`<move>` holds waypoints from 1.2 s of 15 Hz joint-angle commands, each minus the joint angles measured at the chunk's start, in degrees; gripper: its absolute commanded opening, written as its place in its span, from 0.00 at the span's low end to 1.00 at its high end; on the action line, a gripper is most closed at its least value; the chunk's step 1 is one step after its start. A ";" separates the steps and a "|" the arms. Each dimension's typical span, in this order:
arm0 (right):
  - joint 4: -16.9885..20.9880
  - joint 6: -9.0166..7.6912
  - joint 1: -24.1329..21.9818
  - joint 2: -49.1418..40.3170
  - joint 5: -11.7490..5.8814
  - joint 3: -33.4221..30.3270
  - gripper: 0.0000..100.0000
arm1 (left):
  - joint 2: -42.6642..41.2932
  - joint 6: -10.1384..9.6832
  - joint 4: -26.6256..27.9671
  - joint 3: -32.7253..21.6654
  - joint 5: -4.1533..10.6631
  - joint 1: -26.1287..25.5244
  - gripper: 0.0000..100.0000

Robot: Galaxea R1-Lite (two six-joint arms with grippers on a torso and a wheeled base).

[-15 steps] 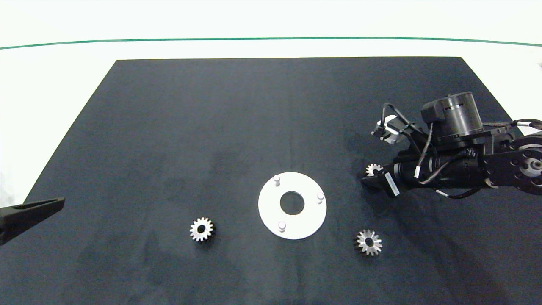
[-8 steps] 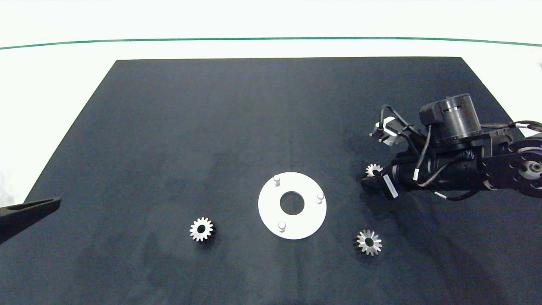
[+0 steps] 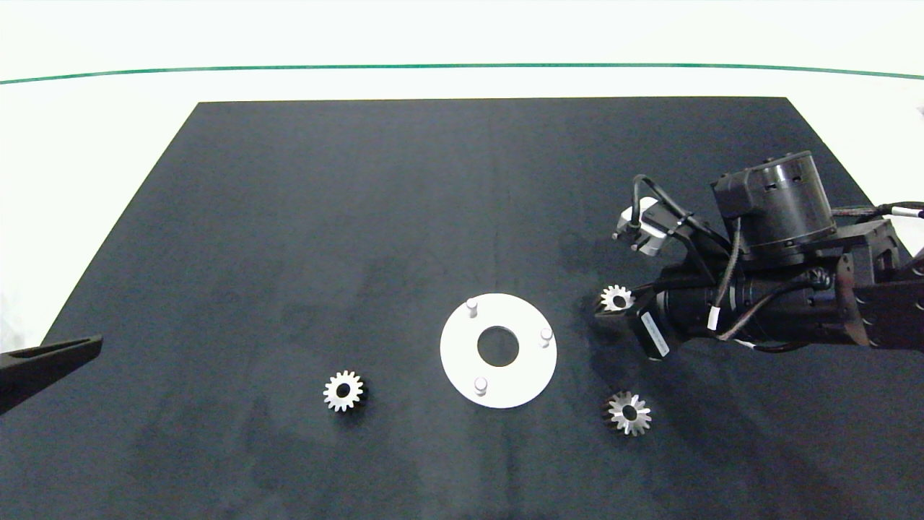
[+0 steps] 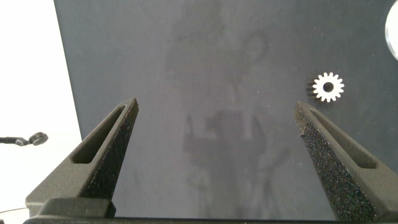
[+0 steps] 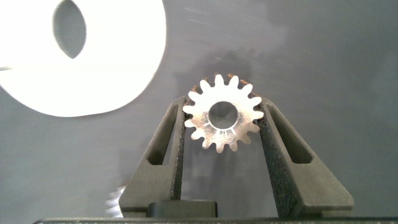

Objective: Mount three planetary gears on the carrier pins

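One small silvery toothed metal gear (image 5: 222,120) with a round centre hole clamped flat between the two grey fingers (image 5: 171,146) of the right hand (image 3: 613,307), just to the right of the flat white ring-shaped disc (image 3: 498,380) and apart from it. A second silvery gear (image 3: 343,391) lying flat on the dark mat (image 3: 361,217) to the left of the disc, near its lower edge, seen also from the left wrist (image 4: 328,87). A third silvery gear (image 3: 629,413) lying on the mat to the right of the disc and below the right hand, clear of both. Three short white pegs (image 3: 472,306) standing upright around the disc's large centre hole, all three bare. Left hand (image 4: 217,130) at the mat's left edge, high over the bench, fingers (image 4: 106,140) spread wide apart with nothing between them, well away from the nearest gear. White bench (image 3: 86,144) showing around the mat, with a thin green line (image 3: 462,66) along its far side.
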 commanded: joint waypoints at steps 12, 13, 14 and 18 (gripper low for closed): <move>1.87 0.06 10.83 5.69 -3.63 -6.40 0.25 | -0.01 0.08 0.17 0.16 0.03 0.00 1.00; 2.83 0.06 10.83 5.60 -4.07 -6.49 0.25 | -0.01 0.08 0.17 0.08 0.03 0.09 1.00; 3.54 0.06 10.83 5.60 -4.50 -6.40 0.25 | -0.01 0.08 0.17 0.08 0.03 0.09 1.00; 3.63 -0.03 10.65 5.69 -5.47 -6.40 0.25 | -0.01 0.08 0.17 -0.01 0.03 0.09 1.00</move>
